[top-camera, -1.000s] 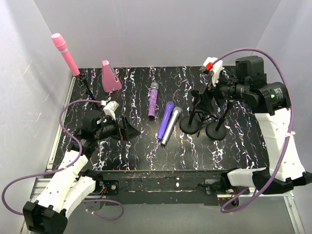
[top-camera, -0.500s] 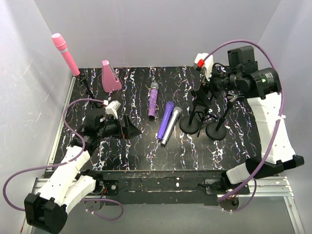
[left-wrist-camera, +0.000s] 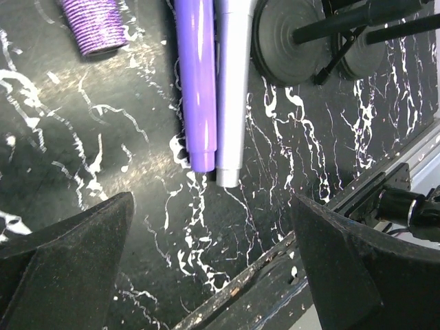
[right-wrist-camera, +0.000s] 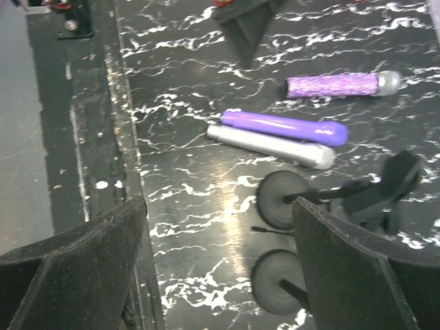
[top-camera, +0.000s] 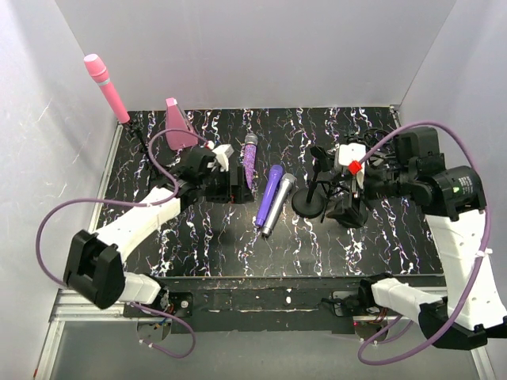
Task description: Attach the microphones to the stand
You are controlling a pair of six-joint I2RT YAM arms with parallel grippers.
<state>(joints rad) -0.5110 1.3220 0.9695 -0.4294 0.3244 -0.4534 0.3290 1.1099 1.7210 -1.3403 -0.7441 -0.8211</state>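
Observation:
The plain pink microphone (top-camera: 104, 87) sits tilted in a thin stand (top-camera: 139, 139) at the back left. The glittery purple microphone (top-camera: 249, 161), the plain purple one (top-camera: 269, 193) and the silver-grey one (top-camera: 279, 204) lie on the black marbled table (top-camera: 198, 245). They also show in the left wrist view, glittery (left-wrist-camera: 93, 24), purple (left-wrist-camera: 196, 82) and silver (left-wrist-camera: 230, 89). Two round-based black stands (top-camera: 309, 202) (top-camera: 351, 214) stand to their right. My left gripper (top-camera: 235, 186) (left-wrist-camera: 212, 206) is open and empty, just left of the glittery microphone. My right gripper (top-camera: 348, 202) (right-wrist-camera: 218, 206) is open and empty above the stand bases (right-wrist-camera: 282, 199).
A pink wedge-shaped block (top-camera: 179, 127) stands at the back left. White walls close in the table on three sides. The table's front edge and metal frame (left-wrist-camera: 289, 254) lie close below the left gripper. The left stand's clip (right-wrist-camera: 392, 182) juts up beside the right gripper.
My left arm has swung forward and right, from the left side to beside the glittery microphone. My right arm has come down and nearer, from behind the stands to above their bases.

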